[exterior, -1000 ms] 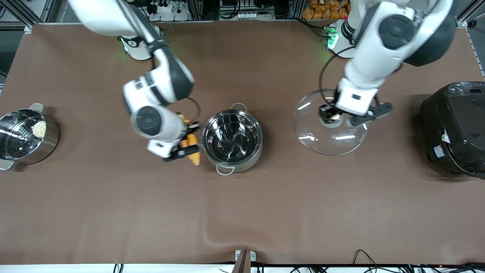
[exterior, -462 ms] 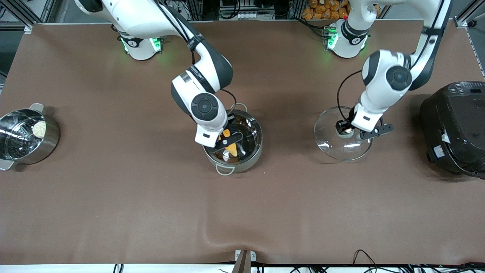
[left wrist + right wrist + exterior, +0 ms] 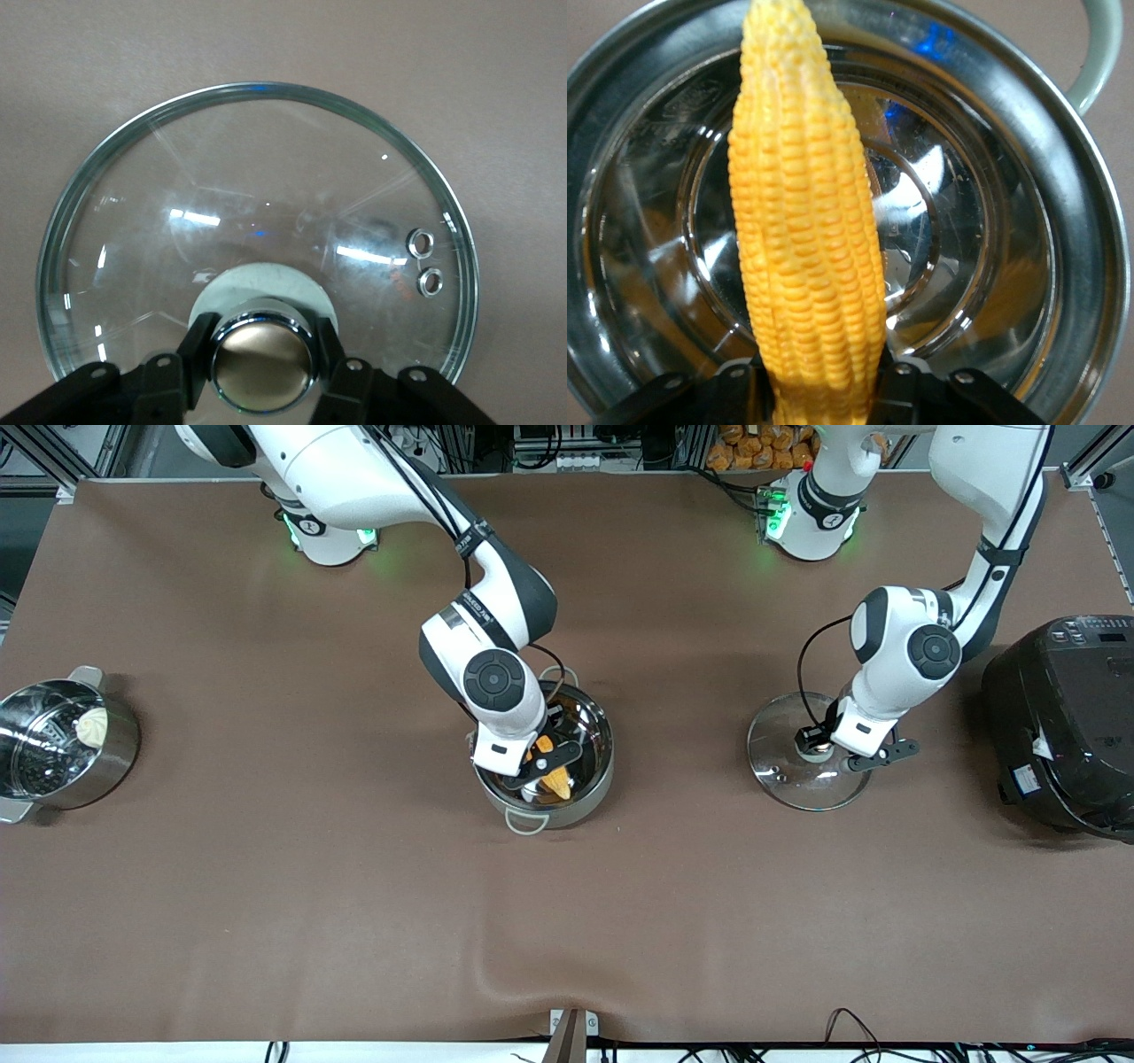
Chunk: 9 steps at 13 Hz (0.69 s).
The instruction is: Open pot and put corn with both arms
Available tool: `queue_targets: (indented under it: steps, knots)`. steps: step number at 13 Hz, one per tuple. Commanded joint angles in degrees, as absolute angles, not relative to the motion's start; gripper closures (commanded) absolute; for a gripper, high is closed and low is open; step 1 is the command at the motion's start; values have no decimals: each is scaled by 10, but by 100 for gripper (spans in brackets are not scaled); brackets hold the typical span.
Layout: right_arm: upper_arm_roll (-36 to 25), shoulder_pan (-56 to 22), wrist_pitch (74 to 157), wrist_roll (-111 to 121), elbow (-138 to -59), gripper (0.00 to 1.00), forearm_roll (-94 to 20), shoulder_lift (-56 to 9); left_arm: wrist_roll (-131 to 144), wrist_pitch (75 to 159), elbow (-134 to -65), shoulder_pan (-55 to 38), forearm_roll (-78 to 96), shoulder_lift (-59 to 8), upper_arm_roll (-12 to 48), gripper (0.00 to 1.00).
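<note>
Here the pot stands open mid-table, and the right gripper is down inside it, clamped on the corn. Toward the left arm's end, the glass lid lies on the table, the left gripper grasping its knob. A black cooker sits beside the lid.

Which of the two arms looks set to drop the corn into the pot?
The right arm. Its right gripper is shut on the corn directly over the open pot. The left gripper is shut on the knob of the lid, over the table beside the pot.
</note>
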State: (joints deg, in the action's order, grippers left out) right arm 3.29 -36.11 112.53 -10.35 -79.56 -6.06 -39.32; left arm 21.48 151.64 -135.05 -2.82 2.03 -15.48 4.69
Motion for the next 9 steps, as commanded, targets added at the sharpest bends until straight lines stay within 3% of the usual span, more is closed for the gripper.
queue_targets:
  steps: [1, 2, 5, 9]
  knots:
    - [27, -371, 1114, -110, -780, 0, -69, -397, 195, 1519, -1339, -11, 32, -174, 50, 20]
    - [27, -372, 1113, -112, -781, 0, -69, -396, 197, 1516, -1333, -10, 32, -171, 50, 0]
    - [26, -364, 1112, -122, -781, 0, -69, -390, 198, 1461, -1293, -5, 32, -140, 49, 0]
    - [25, -271, 1057, -114, -783, 0, -68, -339, 198, 1252, -1153, -4, 23, -66, 45, 0]
